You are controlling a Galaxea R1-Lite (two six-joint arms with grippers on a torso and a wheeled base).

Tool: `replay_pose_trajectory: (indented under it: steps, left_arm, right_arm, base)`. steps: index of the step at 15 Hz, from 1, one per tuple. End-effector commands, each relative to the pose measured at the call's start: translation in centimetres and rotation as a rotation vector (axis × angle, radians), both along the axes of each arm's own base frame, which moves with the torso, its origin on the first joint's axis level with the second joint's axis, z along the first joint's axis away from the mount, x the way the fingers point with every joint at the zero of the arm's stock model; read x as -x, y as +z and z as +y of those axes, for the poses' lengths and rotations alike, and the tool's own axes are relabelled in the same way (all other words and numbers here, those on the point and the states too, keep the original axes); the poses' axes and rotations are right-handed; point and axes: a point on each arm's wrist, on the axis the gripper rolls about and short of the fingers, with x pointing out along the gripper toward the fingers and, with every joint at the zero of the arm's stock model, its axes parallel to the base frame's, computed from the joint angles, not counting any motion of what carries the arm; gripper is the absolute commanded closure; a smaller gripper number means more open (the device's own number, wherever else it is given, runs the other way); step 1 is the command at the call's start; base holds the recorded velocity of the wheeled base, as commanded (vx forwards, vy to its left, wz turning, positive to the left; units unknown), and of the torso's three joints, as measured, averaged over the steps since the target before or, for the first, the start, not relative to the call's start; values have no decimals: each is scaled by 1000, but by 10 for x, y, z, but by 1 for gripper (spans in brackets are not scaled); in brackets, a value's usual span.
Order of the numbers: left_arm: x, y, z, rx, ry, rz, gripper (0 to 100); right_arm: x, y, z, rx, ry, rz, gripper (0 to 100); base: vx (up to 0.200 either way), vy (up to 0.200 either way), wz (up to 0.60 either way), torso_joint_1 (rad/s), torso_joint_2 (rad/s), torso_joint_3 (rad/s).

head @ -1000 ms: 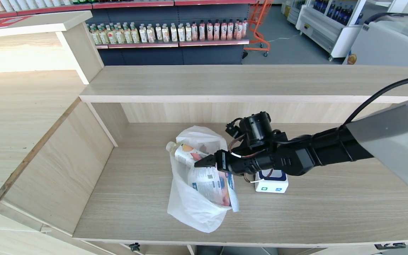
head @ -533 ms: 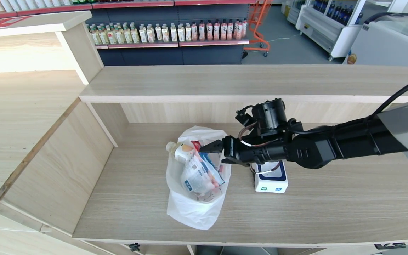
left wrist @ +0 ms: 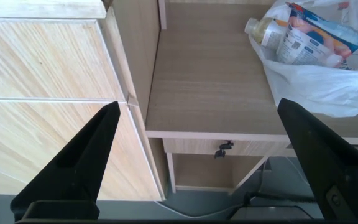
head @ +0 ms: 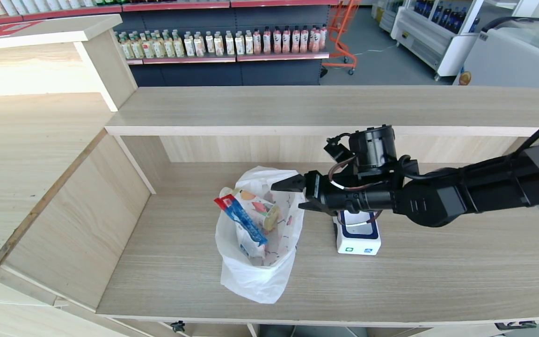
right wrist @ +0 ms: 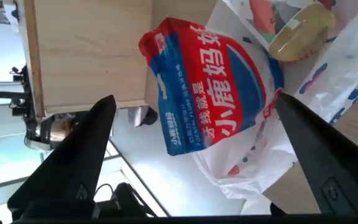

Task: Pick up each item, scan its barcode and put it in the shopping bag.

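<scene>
A white plastic shopping bag [head: 251, 281] stands open on the wooden counter [head: 438, 281]. Inside it a red and blue packet [head: 240, 217] leans toward the left, beside a pale drink bottle [head: 226, 192] and other wrapped goods. My right gripper [head: 289, 195] hangs open just above the bag's right rim, holding nothing; from the wrist the packet [right wrist: 216, 93] lies beyond its spread fingers [right wrist: 73, 168]. My left gripper [left wrist: 197, 106] is open and empty, raised in front of the counter's front left corner, with the bag [left wrist: 328, 81] farther off.
A white barcode scanner [head: 358, 241] sits on the counter right of the bag, under my right arm. A raised wooden ledge [head: 325, 107] runs behind, and a side wall [head: 87, 220] closes the left. Shop shelves with bottles [head: 222, 42] stand beyond.
My right gripper drew back up and to the right. The packet dropped into the bag and tipped over to the left.
</scene>
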Motion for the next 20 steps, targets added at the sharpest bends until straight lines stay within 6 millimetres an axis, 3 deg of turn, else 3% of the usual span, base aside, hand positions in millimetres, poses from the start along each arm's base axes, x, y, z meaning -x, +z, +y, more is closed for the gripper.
replay_pose_trajectory:
  steps: [1,3,4,5,6,9,11,14,20]
  left_arm:
    - [0,0,0,0,0,0,0]
    - [0,0,0,0,0,0,0]
    - [0,0,0,0,0,0,0]
    - [0,0,0,0,2,0,0]
    - [0,0,0,0,0,0,0]
    - [0,0,0,0,0,0,0]
    - [0,0,0,0,2,0,0]
    - [0,0,0,0,0,0,0]
    - [0,0,0,0,0,0,0]
  right_arm:
    - [20,15,-52,12,-78,-16,0]
    - [61,35,-117,115,-151,-175,0]
    - [78,39,-139,175,-183,-250,0]
    - [121,44,-174,355,-299,-402,0]
    - [154,38,-193,475,-450,-434,0]
    - [260,-12,-212,550,-795,-408,0]
    - [313,-51,-212,501,-849,-523,0]
    - [358,-96,-214,575,-934,-572,0]
    - [362,-96,-214,563,-917,-632,0]
  base:
    - [0,0,0,0,0,0]
    - [0,0,0,0,0,0]
    - [0,0,0,0,0,0]
    - [0,0,0,0,0,0]
    - [0,0,0,0,0,0]
    - [0,0,0,0,0,0]
    - [0,0,0,0,0,0]
    - [0,0,0,0,0,0]
    - [0,0,0,0,0,0]
